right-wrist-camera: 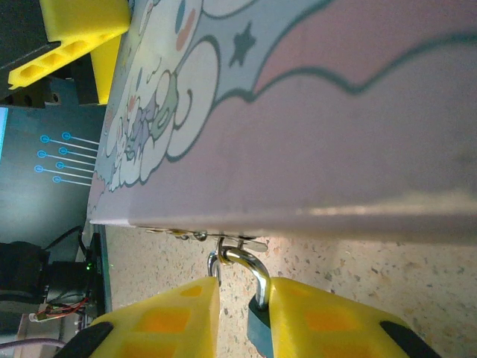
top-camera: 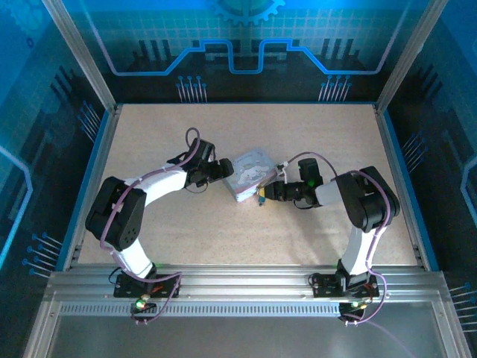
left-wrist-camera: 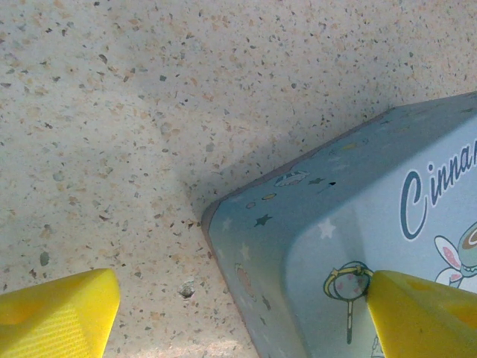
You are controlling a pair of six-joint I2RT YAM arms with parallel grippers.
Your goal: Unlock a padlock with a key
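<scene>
The padlock (right-wrist-camera: 258, 332) hangs at the near edge of the tin (right-wrist-camera: 313, 112), just above the table (right-wrist-camera: 373, 261). The right gripper (right-wrist-camera: 242, 283) flanks it, jaws narrowly parted (a gap shows beside one finger). Farther left, the left gripper (left-wrist-camera: 242, 298) straddles the tin's corner, jaws wide apart, one finger over the lid.

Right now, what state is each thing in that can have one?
Tin box: closed, flat on the table.
Padlock: shackle hooked through the tin box's hasp; locked or not, cannot tell.
Left gripper: jaws open, straddling a tin box corner.
Right gripper: jaws narrow, either side of the padlock; clamped or not, cannot tell.
</scene>
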